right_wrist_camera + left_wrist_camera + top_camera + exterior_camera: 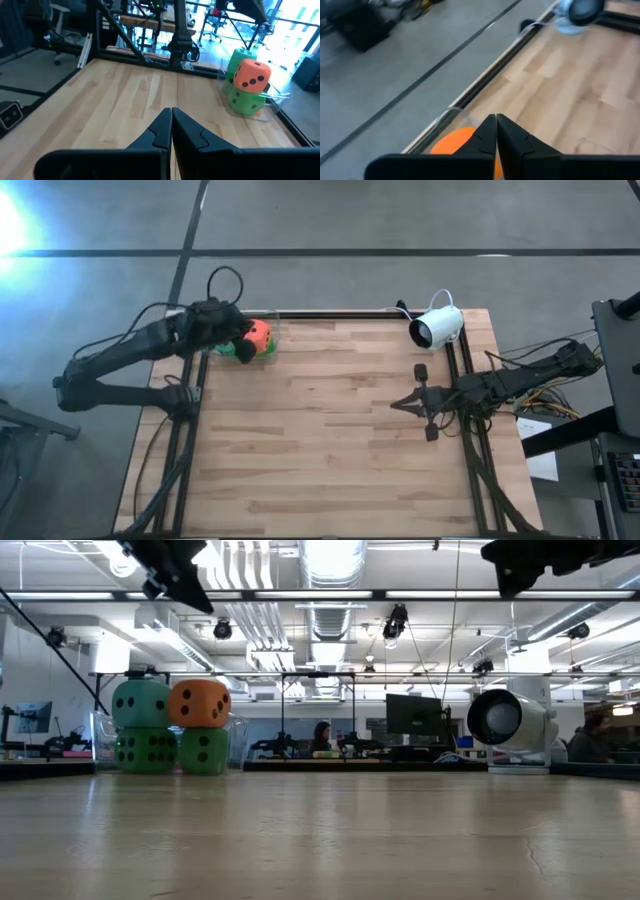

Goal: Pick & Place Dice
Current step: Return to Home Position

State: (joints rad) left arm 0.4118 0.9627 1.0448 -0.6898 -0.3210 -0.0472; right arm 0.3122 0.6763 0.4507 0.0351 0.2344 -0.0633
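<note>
Four dice, stacked two on two inside a faint-walled transparent bin at the table's far left corner, half hidden from above by the clenched, empty left gripper; a white camera stands far right, near the equally clenched right gripper.

We see a table of smooth pale wood planks. The dice look matt, perhaps foam; the camera is glossy white plastic.

Place: probably an open-plan lab or office | Evidence: exposed ceiling ducts, desk monitors, seated person beyond the table
</note>
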